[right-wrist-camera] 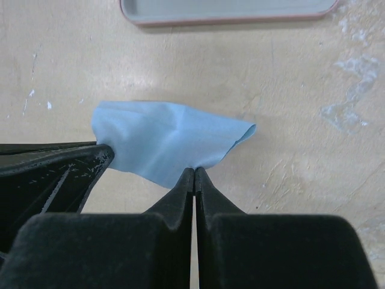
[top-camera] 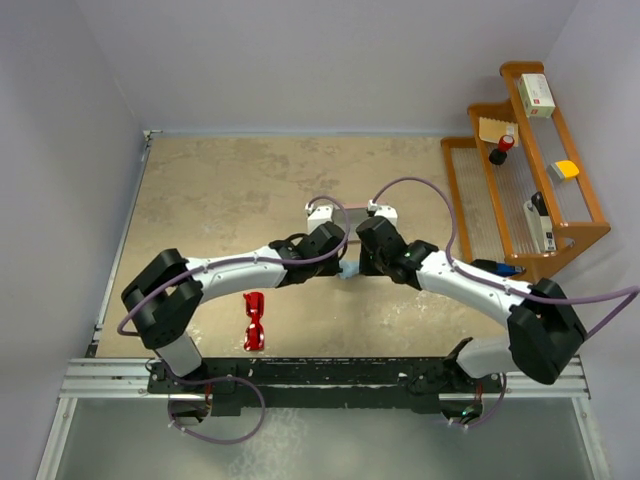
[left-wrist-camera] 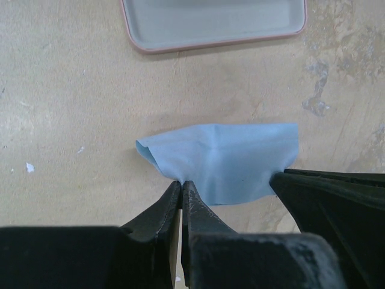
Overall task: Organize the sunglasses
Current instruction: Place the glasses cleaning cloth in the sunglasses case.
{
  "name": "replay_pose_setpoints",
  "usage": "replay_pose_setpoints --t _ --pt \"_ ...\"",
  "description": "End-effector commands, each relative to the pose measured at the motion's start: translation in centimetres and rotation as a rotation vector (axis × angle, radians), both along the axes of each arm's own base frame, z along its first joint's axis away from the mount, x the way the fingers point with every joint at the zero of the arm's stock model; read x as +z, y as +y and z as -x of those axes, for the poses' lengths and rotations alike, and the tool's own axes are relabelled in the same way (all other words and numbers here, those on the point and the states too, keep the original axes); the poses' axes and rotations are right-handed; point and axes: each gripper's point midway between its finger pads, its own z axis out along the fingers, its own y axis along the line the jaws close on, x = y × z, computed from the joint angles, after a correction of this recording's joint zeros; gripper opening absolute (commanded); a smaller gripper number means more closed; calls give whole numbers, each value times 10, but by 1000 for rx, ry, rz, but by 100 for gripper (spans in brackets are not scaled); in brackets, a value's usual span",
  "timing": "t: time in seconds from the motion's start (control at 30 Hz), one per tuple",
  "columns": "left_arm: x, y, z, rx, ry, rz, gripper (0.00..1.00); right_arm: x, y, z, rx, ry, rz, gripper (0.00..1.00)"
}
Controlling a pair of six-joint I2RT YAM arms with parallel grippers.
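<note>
Light blue cloth (left-wrist-camera: pixel 228 159) held by both grippers above tan table (top-camera: pixel 220 200); pink-rimmed case (left-wrist-camera: pixel 213 18) just beyond; wooden rack (top-camera: pixel 565 245) far right.

Beige table (top-camera: pixel 220 200): red sunglasses (top-camera: pixel 255 321), blue cloth (left-wrist-camera: pixel 228 159), pink case (left-wrist-camera: pixel 210 24), wooden rack (top-camera: pixel 520 190).

No writing, brand or number can be read in any view. At the far right, the white box (top-camera: pixel 537 95) on the top step of the wooden rack (top-camera: pixel 592 205) carries a green patch and some dark marks, too small to make out. A white object (top-camera: pixel 543 232) lower on the same rack has dark markings that are equally illegible. Both wrist views show no lettering at all.
</note>
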Motion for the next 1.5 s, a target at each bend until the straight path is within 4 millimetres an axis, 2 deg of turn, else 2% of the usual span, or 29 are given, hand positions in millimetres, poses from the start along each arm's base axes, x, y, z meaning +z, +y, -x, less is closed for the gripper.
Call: replay_pose_setpoints --t 0.0,0.03,0.07,0.37,0.8,1.2,1.47 --pt "22 -10 -25 -12 -48 24 0 15 4 -24 33 -42 -7 0" --pt "23 -10 -29 -11 -50 24 0 25 8 -33 31 -61 -23 0" --pt "24 -10 -33 -9 -54 23 0 27 8 -37 31 -65 -26 0" --pt "28 -7 -70 15 -73 25 0 28 0 -69 11 -78 -48 0" --pt "29 -18 -119 25 -87 49 0 29 -10 -124 -18 -86 -65 0" --pt "27 -24 -141 28 -98 54 0 31 -8 -150 -26 -99 -73 0" --pt "31 -19 -150 41 -118 52 0 33 -5 -156 -24 -103 -74 0"
